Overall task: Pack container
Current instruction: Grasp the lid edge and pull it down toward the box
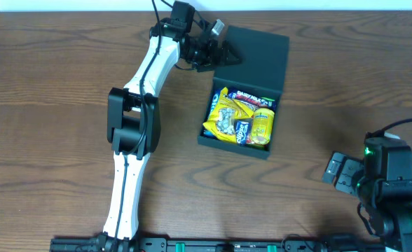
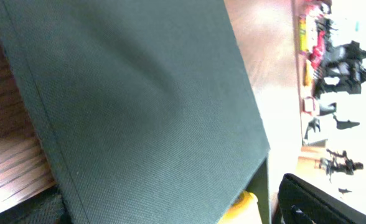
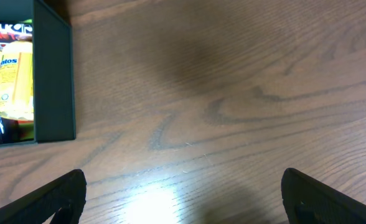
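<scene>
The container [image 1: 234, 148] sits on the counter [image 1: 52, 105] a little right of centre. Its flap lid [image 1: 258, 52] is thrown back and lies open on the far side. Inside, snack packets [image 1: 237, 115] fill the box, with a yellow packet [image 1: 262, 126] against the right wall.

The left arm [image 1: 132, 126] rises from the near edge and bends at the elbow. From there it reaches far and to the right, so its wrist ends at the lid's left edge. The left end effector [image 1: 216, 52] is right against that edge. From the left wrist camera the dark green lid fills about half the view (the weave of its covering is plain to see). One dark finger [image 2: 314, 199] shows at the lower right and another dark shape at the lower left corner, so the jaws stand apart. Whether either finger touches the lid I cannot tell.

The right arm [image 1: 388, 182] is folded back at the near right corner, well apart from the container. The right end effector [image 1: 333, 171] points left over bare wood, and its fingers [image 3: 52, 199] are spread wide, holding nothing. The container's near right corner shows at the upper left of its wrist view.
</scene>
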{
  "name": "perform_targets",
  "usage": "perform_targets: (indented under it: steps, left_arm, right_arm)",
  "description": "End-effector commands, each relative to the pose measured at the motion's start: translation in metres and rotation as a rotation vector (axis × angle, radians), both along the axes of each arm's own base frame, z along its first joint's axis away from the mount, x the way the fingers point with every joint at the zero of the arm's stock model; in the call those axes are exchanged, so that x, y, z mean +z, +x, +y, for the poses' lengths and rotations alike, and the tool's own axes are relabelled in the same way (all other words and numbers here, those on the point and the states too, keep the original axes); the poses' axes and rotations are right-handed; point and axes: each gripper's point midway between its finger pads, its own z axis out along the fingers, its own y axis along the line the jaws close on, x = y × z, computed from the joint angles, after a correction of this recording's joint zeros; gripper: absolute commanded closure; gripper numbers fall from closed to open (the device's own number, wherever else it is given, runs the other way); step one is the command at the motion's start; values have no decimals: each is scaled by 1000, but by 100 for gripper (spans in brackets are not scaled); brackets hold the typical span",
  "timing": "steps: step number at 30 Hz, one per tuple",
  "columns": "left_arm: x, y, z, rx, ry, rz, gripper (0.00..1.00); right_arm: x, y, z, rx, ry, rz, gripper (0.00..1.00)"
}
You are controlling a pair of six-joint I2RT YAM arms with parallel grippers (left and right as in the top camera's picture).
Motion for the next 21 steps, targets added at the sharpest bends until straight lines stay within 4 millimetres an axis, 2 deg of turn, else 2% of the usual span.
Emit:
perform_targets:
  steps: [1,5,9,14,15,21]
  left_arm:
    - [19,-8,-14,-113,-120,-81,5]
    - [29,-10,-15,-144,-144,-127,5]
    - [47,-7,-16,-158,-151,-189,5]
    - [79,-5,-17,-164,-166,-264,5]
    - [91,-7,-17,-173,-173,-295,5]
    - [132,-17,-14,-190,-184,-379,5]
  right_arm:
    - [-1,0,-4,-21,-10,-2,1]
    - [-1,0,-4,-21,-10,-2,1]
    - [-1,0,-4,-21,-10,-2,1]
    - [-1,0,-4,-21,-10,-2,1]
    - [-1,0,-4,-21,-10,-2,1]
    - [0,0,-4,-21,-10,-3,1]
